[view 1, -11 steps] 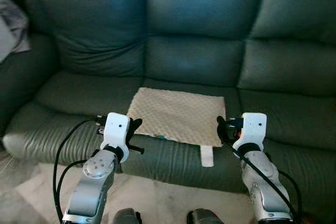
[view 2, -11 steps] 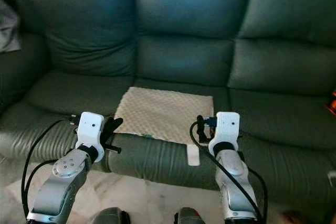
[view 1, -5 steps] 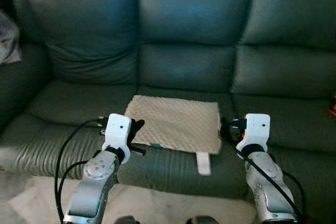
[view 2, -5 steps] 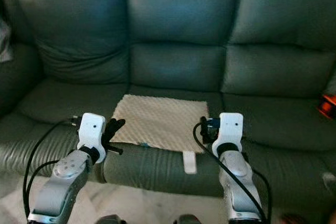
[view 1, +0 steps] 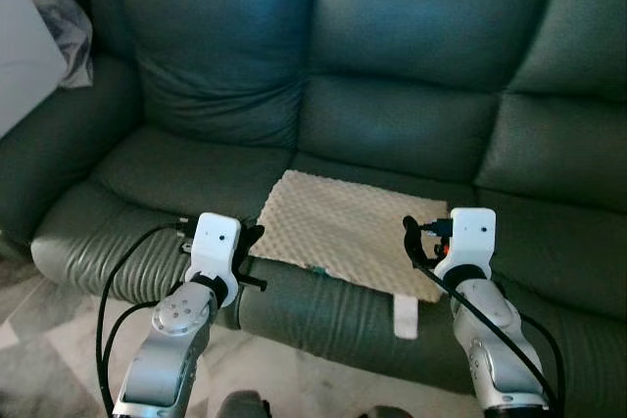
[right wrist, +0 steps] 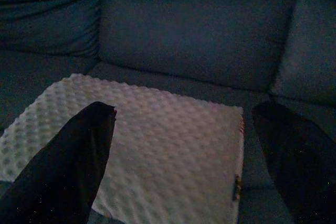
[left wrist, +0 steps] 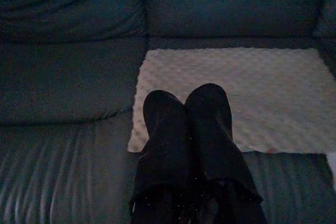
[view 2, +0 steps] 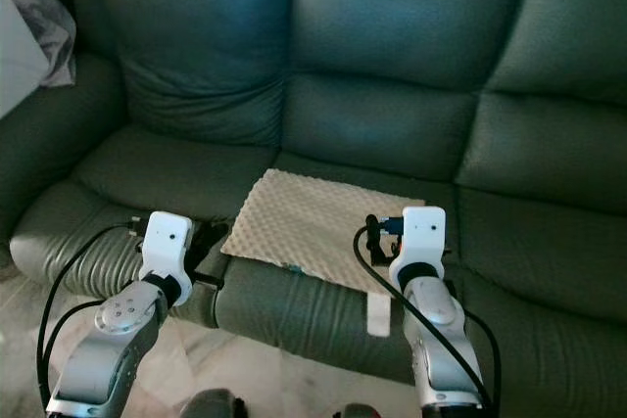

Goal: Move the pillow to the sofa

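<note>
Two grippers: you have both raised just in front of the seat edge, one at each near corner of the pillow.
Left gripper (left wrist: 186,103): its fingers are pressed together with nothing between them, tips over the pillow's near left corner.
Right gripper (right wrist: 184,145): its fingers are spread wide and empty, straddling the near right part of the pillow.
Pillow (view 1: 348,230): cream, dimpled, thin and flat; it already lies on the sofa's middle seat cushion, its front edge at the seat's lip, a white tag (view 1: 405,316) hanging down the front.
Handling: you should expect it to be light, soft and floppy, sagging if lifted from one corner; the nubby cloth should not slip. Pinch an edge or corner, ideally both near corners.
Sofa (view 1: 411,134): dark green leather, smooth, so the pillow may slide on it.
</note>
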Motion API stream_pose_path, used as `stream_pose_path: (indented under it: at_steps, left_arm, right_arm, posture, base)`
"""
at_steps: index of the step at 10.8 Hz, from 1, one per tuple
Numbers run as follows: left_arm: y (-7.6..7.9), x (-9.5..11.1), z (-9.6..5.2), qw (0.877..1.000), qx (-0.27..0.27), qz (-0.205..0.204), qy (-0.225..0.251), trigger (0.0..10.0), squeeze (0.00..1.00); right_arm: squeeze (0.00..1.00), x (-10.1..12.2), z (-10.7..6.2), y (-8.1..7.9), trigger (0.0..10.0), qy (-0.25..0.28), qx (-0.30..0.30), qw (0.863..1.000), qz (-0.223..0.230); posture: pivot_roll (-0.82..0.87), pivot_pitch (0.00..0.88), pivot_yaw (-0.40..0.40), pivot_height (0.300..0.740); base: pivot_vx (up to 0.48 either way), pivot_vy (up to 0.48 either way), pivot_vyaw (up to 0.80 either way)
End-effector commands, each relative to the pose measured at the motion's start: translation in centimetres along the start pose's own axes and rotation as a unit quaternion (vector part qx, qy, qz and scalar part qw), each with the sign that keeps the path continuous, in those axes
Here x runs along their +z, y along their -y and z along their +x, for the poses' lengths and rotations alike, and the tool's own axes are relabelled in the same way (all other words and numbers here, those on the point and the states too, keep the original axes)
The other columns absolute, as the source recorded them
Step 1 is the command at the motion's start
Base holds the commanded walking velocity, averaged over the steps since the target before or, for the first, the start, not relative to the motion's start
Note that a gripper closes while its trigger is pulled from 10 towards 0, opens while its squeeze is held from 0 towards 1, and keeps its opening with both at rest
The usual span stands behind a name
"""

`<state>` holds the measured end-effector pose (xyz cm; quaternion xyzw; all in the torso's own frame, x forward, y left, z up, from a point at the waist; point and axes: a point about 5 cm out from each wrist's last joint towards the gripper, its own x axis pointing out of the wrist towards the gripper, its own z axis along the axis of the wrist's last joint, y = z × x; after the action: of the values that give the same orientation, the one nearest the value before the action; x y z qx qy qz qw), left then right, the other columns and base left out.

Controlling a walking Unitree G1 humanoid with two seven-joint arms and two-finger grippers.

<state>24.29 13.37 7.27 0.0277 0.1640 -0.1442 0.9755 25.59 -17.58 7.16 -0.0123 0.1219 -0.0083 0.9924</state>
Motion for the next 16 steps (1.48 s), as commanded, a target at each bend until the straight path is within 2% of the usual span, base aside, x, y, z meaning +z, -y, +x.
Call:
stream_pose_path:
  at_steps: [1, 4, 10, 14, 16]
  left_arm:
    - [0.14, 0.01, -0.11, 1.0, -0.003, 0.006, -0.005, 10.0, 0.0]
    - [-0.13, -0.04, -0.6, 1.0, 0.002, 0.007, -0.008, 10.0, 0.0]
    - [-0.03, -0.06, -0.75, 1.0, -0.001, 0.011, -0.014, 10.0, 0.0]
    - [0.05, 0.05, -0.73, 1.0, -0.007, 0.015, -0.012, 10.0, 0.0]
    - [-0.03, 0.13, -0.76, 1.0, -0.01, 0.012, -0.01, 10.0, 0.0]
  right_arm:
    - [0.0, -0.46, -0.14, 0.16, 10.0, -0.013, -0.008, 1.0, 0.001]
    - [0.0, -1.26, -0.42, 0.33, 10.0, -0.034, -0.026, 0.999, 0.009]
    - [0.0, -1.12, -0.55, 0.01, 10.0, -0.029, -0.02, 0.999, 0.015]
    - [0.0, -0.81, -0.28, 0.42, 10.0, -0.022, -0.03, 0.999, 0.011]
    - [0.0, -0.87, -0.19, 0.42, 10.0, -0.024, -0.033, 0.999, 0.015]
  posture:
    - [-0.05, 0.053, 0.041, 0.74]
    - [-0.04, 0.071, 0.044, 0.731]
    - [-0.04, 0.081, 0.047, 0.616]
    - [-0.04, 0.078, 0.047, 0.611]
    - [-0.03, 0.078, 0.048, 0.611]
  base:
    - [0.0, 0.0, 0.0]
    - [0.0, 0.0, 0.0]
    - [0.0, 0.0, 0.0]
    - [0.0, 0.0, 0.0]
    - [0.0, 0.0, -0.65]
